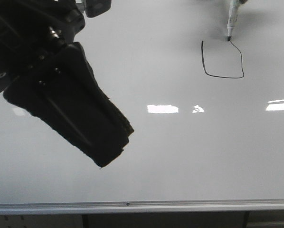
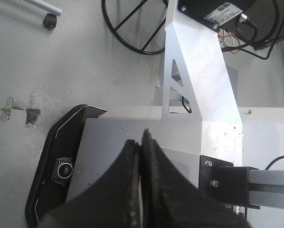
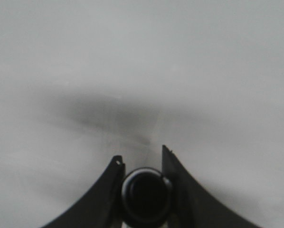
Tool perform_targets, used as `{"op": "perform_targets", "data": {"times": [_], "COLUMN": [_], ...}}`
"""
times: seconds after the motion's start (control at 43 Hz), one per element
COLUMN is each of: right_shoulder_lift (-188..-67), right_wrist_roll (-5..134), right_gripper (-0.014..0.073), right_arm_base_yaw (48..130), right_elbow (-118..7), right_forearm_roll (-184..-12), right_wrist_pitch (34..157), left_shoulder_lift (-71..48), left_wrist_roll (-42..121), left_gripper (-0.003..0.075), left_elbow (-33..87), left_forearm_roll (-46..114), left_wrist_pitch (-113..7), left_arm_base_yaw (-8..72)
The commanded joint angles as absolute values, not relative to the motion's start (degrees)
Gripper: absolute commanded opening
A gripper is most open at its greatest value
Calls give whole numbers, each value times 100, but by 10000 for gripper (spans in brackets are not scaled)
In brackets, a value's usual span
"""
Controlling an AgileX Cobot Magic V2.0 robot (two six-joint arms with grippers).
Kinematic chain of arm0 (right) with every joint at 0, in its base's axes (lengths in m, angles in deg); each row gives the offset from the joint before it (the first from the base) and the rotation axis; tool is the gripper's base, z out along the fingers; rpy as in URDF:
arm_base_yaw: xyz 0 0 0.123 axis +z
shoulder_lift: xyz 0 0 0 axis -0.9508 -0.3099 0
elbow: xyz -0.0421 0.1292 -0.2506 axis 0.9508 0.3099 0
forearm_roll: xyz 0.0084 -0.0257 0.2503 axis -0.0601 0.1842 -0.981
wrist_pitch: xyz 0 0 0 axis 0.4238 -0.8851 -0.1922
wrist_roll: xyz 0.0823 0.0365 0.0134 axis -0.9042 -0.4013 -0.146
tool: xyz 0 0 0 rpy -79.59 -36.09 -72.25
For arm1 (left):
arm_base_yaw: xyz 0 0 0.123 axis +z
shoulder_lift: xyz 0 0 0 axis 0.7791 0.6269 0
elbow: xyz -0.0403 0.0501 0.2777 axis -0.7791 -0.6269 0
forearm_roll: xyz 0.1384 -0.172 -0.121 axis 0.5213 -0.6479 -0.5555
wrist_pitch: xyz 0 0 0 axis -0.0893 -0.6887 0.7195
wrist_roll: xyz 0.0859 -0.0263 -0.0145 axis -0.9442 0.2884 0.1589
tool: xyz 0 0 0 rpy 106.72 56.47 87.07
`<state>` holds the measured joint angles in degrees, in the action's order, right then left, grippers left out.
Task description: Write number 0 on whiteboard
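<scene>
The whiteboard (image 1: 180, 161) fills the front view, with its silver frame edge along the near side. At the far right a thin black outline of the number 0 (image 1: 222, 76) shows a left side, a flat bottom and a right side; the top is open between its left end and the pen tip. A white marker (image 1: 231, 19) stands with its tip on the upper right end of the line. My right gripper (image 3: 141, 156) is shut on the marker (image 3: 146, 194) over the whiteboard (image 3: 142, 57). My left gripper (image 1: 111, 154) is shut and empty, held over the robot's base.
Bright rectangular light reflections (image 1: 162, 109) lie on the board below the outline. The left wrist view shows my left gripper (image 2: 139, 140) shut over the robot's white base (image 2: 194, 71), black cables (image 2: 132, 28) and grey floor.
</scene>
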<state>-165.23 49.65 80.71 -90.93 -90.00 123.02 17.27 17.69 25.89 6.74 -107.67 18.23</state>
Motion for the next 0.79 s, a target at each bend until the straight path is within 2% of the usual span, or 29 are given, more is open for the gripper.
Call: {"op": "perform_targets", "data": {"times": [0.0, 0.488, 0.767], "right_shoulder_lift": [-16223, -16454, -16367], "right_wrist_roll": [4981, 4981, 5319], "right_gripper": [-67, -67, -67], "right_arm_base_yaw": [8070, 8521, 8527], "right_elbow": [-9281, -9281, -9281], "right_forearm_roll": [-9188, -9292, -9763], "right_wrist_pitch": [11725, 11593, 12586], "left_shoulder_lift": [1520, 1520, 1520], "left_wrist_roll": [1793, 1793, 1793], "left_gripper": [-20, -20, -20], "left_elbow": [2753, 2753, 2753], "left_forearm_roll": [314, 314, 314], "left_wrist_pitch": [-10863, -10851, -10842], "left_arm_base_yaw": [1814, 1814, 1814]}}
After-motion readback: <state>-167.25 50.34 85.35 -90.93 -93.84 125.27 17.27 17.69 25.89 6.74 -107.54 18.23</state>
